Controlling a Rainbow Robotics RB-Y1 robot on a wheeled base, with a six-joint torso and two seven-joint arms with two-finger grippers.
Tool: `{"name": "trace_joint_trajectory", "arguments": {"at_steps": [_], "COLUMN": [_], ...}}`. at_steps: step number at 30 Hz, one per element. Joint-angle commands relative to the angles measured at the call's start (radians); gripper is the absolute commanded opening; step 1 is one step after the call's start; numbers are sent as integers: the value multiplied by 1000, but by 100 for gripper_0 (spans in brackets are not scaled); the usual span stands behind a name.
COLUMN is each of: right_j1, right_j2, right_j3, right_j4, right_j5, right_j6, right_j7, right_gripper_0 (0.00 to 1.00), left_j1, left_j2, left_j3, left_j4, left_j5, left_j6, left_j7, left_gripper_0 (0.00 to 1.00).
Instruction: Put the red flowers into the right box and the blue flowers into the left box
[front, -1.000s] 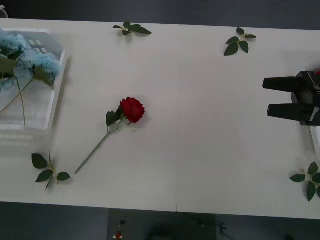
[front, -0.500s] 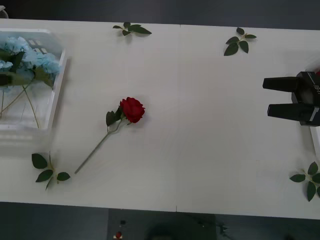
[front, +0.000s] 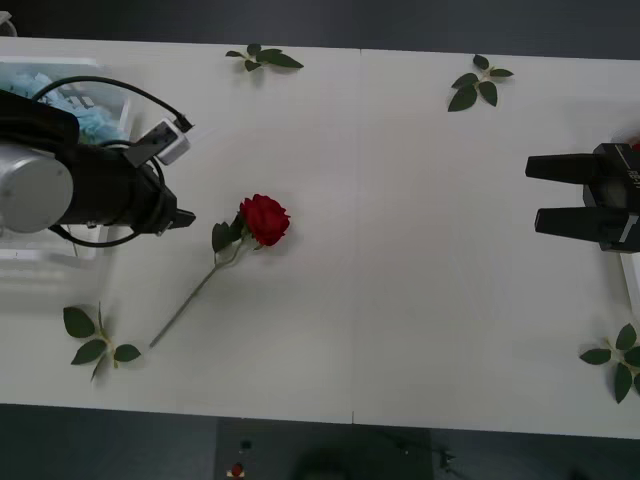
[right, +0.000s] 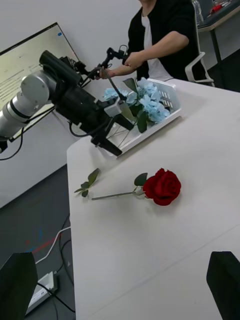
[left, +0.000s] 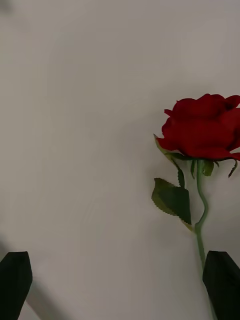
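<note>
Leaf sprigs (front: 96, 342) dot the white table's (front: 420, 260) edges. One red rose (front: 264, 219) lies centre-left; the left gripper (left: 117, 285), open and empty, hovers beside it. Blue flowers (right: 146, 102) fill the slatted basket (right: 172, 101) upper left. The right gripper (front: 548, 194) waits open, empty, far right.

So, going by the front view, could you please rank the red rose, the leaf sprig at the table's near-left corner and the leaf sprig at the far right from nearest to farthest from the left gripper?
From the left gripper:
1. Red rose, just to its right, mid-table.
2. Near-left leaf sprig, toward the table's front edge.
3. Far-right leaf sprig, across the table by the front edge.
</note>
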Motion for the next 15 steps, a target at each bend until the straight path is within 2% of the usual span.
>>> {"name": "trace_joint_trajectory", "arguments": {"at_steps": [1, 7, 15], "right_j1": [-11, -11, -11], "right_j2": [-2, -2, -2], "right_j3": [-13, -13, -13], "right_j4": [-6, -6, -6], "right_j5": [-14, -14, -14], "right_j6": [4, 4, 4], "right_j7": [1, 1, 1], "right_gripper_0": [100, 100, 100], "left_j1": [-59, -70, -69], "left_j2": [-58, -135, -175], "left_j3": [-48, -66, -67], "left_j4": [70, 164, 224], "left_j5": [-93, -208, -210], "left_j6": [-53, -103, -108], "left_j7": [-15, -87, -107], "left_gripper_0": [100, 100, 100]}}
